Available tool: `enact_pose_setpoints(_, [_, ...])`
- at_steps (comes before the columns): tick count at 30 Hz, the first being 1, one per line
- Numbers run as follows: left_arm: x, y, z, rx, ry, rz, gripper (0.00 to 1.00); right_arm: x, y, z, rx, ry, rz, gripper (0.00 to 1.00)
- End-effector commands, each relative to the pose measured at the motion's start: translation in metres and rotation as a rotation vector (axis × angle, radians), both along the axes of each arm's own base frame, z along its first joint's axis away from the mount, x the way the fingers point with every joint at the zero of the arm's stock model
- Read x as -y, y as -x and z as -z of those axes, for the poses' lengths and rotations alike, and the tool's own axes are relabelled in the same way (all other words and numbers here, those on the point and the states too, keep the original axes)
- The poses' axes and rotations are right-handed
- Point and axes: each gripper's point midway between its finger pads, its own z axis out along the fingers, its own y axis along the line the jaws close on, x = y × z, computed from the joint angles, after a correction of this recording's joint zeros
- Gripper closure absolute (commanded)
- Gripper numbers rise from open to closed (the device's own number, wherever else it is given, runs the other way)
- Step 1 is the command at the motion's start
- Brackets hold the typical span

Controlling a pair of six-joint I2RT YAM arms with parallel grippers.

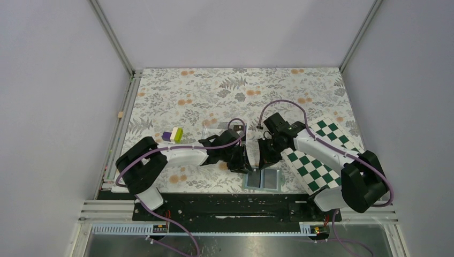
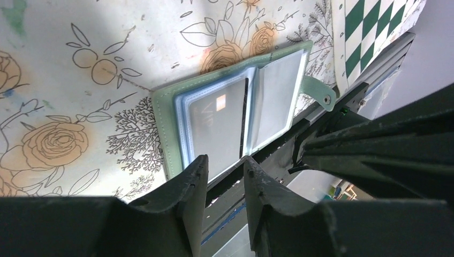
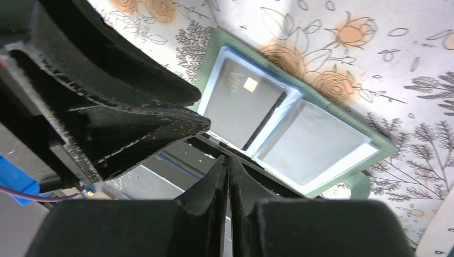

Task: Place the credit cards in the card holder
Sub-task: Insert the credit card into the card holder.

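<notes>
Item 1: flat sage-green folding card holder (image 2: 162,123). I see it lying open and flat on the floral-patterned counter (image 1: 214,91), at the near edge in front of the arm bases, with its snap tab pointing right.

Item 2: thin dark credit card (image 3: 241,104) with a small pale mark. It sits in the pale blue-grey pocket of the half away from the snap tab.

Item 3: left claw (image 2: 222,171). It hangs over the holder's far edge, fingers parted by a narrow gap and holding nothing.

Item 4: right claw (image 3: 228,166). It is just beside the left one above the holder, fingers all but together with nothing between them.

Item 5: green-and-white chequered board (image 1: 308,172), right of the holder and partly under the right arm.

Item 6: clear acrylic box (image 1: 219,127), behind the claws.

Item 7: small purple, white and yellow-green blocks (image 1: 173,135), well to the left.
</notes>
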Motion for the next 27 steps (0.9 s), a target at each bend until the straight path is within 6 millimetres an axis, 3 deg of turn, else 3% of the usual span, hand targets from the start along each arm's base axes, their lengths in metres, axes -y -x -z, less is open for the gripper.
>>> enact_pose_setpoints(1, [0.016,-0.007,-0.020,0.040,0.062,0.013,0.68,0.018,-0.002,-0.002,0.011,0.053,0.016,0.91])
enact_pose_setpoints(6, [0.011,-0.006,-0.004,0.024,0.011,0.008,0.68,0.017,0.010,0.017,-0.061,0.047,0.006,1.00])
enact_pose_setpoints(16, [0.011,-0.002,0.015,-0.012,-0.027,0.017,0.68,0.010,0.021,0.061,-0.182,0.035,0.015,1.00])
enact_pose_setpoints(20, [0.017,0.000,0.013,-0.014,-0.011,0.033,0.68,0.010,0.023,0.071,-0.207,0.040,0.016,1.00])
enact_pose_setpoints(27, [0.033,0.002,-0.010,0.000,0.073,0.050,0.74,0.010,0.024,0.075,-0.214,0.038,0.019,1.00])
